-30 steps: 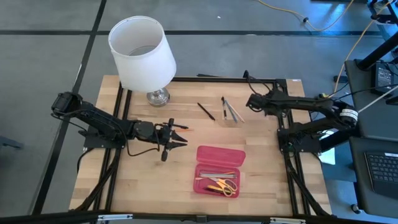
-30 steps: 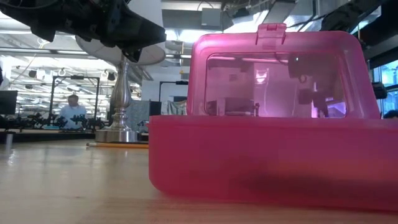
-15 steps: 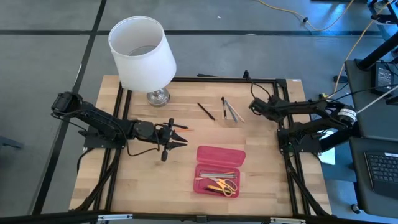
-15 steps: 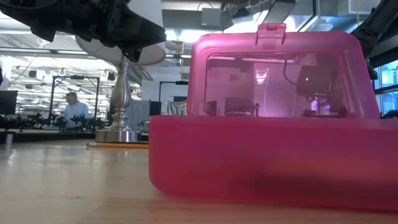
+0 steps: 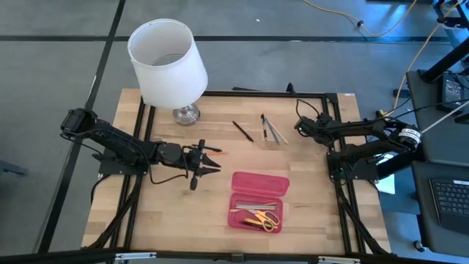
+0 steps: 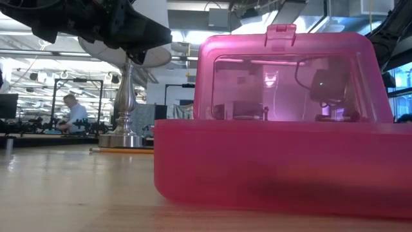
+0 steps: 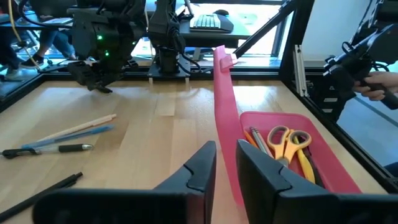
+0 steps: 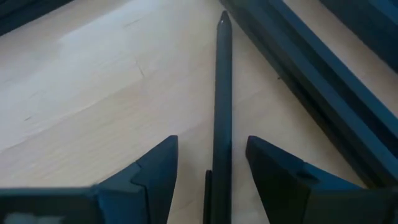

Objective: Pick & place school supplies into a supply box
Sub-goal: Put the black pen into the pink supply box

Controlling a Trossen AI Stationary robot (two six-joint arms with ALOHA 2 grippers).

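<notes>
The supply box [image 5: 233, 209] lies open near the table's middle, its lid [image 7: 224, 112] standing up. Yellow-handled scissors [image 7: 287, 140] and some pens [image 5: 253, 207] lie in it. A black pen [image 5: 243, 130] and a few more pens and pencils [image 5: 272, 130] lie farther back. My right gripper [image 8: 211, 142] hangs low at the far right [image 5: 297, 123], open. Its fingers stand on either side of another black pen [image 8: 221, 93] that lies on the table, without touching it. My left gripper [image 7: 227, 152] hovers left of the box [image 5: 218, 160], narrowly open and empty, over an orange pencil [image 6: 122, 150].
A white-shaded lamp [image 5: 167, 62] stands at the far left on a metal base [image 5: 185, 114]. Black frame rails [image 5: 322, 95] border the table, and one rail [image 8: 323, 74] runs close beside the pen under my right gripper. A person [image 6: 74, 113] sits far behind.
My right gripper has come down toward the table at the far right and tipped more steeply downward, and it has stayed open. The black pen now lies between its fingers.
</notes>
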